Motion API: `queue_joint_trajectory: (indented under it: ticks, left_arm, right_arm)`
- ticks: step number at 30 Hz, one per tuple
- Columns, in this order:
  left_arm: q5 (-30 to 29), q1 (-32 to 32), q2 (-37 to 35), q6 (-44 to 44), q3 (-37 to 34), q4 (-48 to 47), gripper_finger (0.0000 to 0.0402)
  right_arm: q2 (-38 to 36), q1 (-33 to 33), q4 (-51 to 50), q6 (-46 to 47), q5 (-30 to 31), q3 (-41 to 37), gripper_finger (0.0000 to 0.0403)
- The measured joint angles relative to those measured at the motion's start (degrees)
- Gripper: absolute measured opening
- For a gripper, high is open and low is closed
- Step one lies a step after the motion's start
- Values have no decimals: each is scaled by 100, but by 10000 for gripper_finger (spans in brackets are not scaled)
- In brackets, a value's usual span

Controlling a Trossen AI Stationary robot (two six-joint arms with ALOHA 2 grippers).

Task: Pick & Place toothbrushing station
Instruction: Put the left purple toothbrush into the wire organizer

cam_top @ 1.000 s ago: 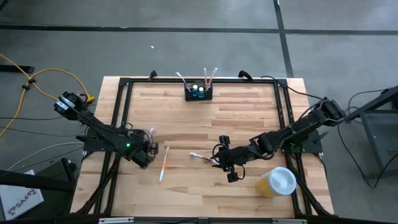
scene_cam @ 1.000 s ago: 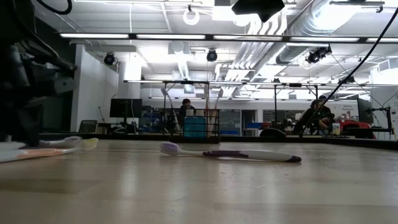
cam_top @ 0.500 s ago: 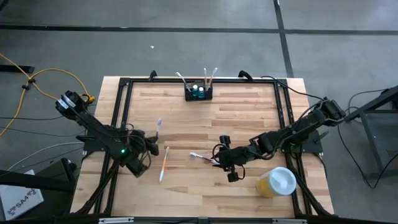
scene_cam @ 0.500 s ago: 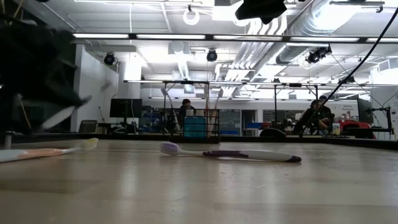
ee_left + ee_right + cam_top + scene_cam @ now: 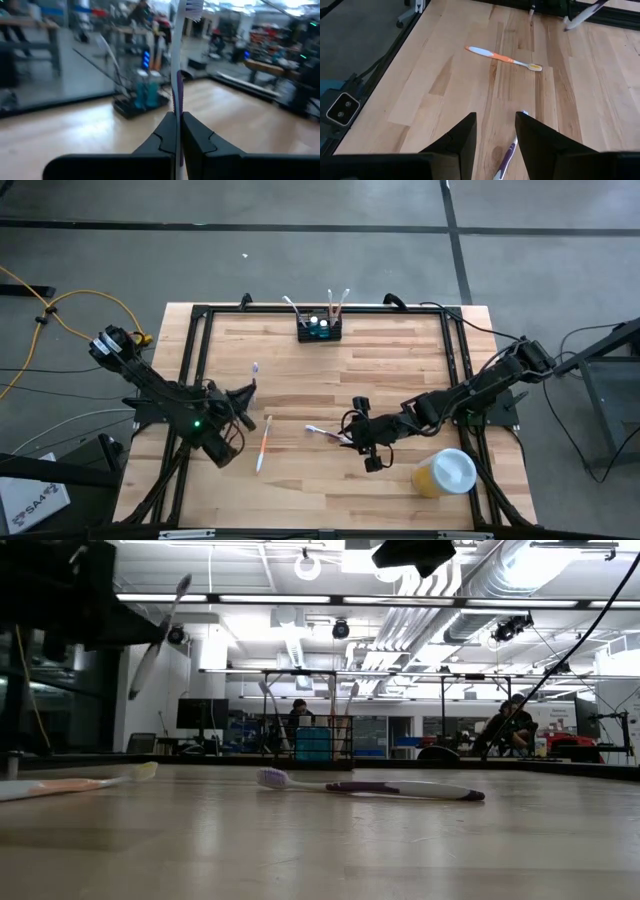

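The toothbrushing station, a small black caddy (image 5: 319, 332) with several brushes standing in it, sits at the table's far edge and also shows in the left wrist view as the caddy (image 5: 140, 102). My left gripper (image 5: 243, 392) is at the left, shut on a white and purple toothbrush (image 5: 253, 375) raised off the table. An orange toothbrush (image 5: 263, 443) lies flat near it. A purple toothbrush (image 5: 322, 432) lies flat at mid-table. My right gripper (image 5: 350, 436) hovers open over its handle end (image 5: 506, 156), touching nothing. My left gripper pinches the toothbrush's handle (image 5: 178, 102) between its two fingers (image 5: 165, 135). The fingers lie roughly level, pointing toward the table's far edge. The brush sticks out beyond the fingertips, lifted clear, slanting upward with its bristle head (image 5: 183, 582) highest.
A yellow cup with a white lid (image 5: 445, 472) stands at the near right. A black frame (image 5: 200, 340) runs round the tabletop. Bare wood lies between the caddy and the loose brushes.
My left gripper has risen from the table with the toothbrush and rolled its wrist. The brush, lying low beside the orange one a second ago, now hangs clear and slants up with its head toward the far edge. My right arm has kept still.
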Motion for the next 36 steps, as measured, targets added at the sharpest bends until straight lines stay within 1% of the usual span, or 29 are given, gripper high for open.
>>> queue_joint_trajectory:
  ticks: [4,10,13,17,20,22,24,28,30,32,36]
  left_arm:
    - [-134,560,0,247,2,-6,1]
    - [-134,1614,39,490,2,-6,1]
    - [-131,2033,39,454,2,-2,1]
    - [-130,2253,39,524,2,289,1]
    - [-127,2212,39,931,2,800,1]
    - [-121,2104,39,1460,2,1322,1]
    - [-98,1944,39,2230,2,2046,1]
    - [126,1478,39,4421,2,3985,1]
    - [457,1288,39,5622,2,5029,1]
    - [901,1219,39,6627,2,5922,1]
    - [1830,1264,39,8152,2,7347,1]
  right_arm:
    - [0,-116,1,-30,19,0,128]
    - [0,-363,49,-244,401,0,128]
    - [0,-520,159,-413,447,0,128]
    - [0,-727,300,-629,439,0,128]
    - [0,-880,302,-728,433,0,128]
    - [0,-974,311,-758,424,0,128]
    - [0,-1070,388,-780,304,0,128]
    - [0,-1211,714,-849,-265,0,128]
    - [0,-1244,902,-961,-484,0,128]
    - [0,-1247,1086,-1097,-646,0,128]
    - [0,-1246,1399,-1395,-639,0,128]
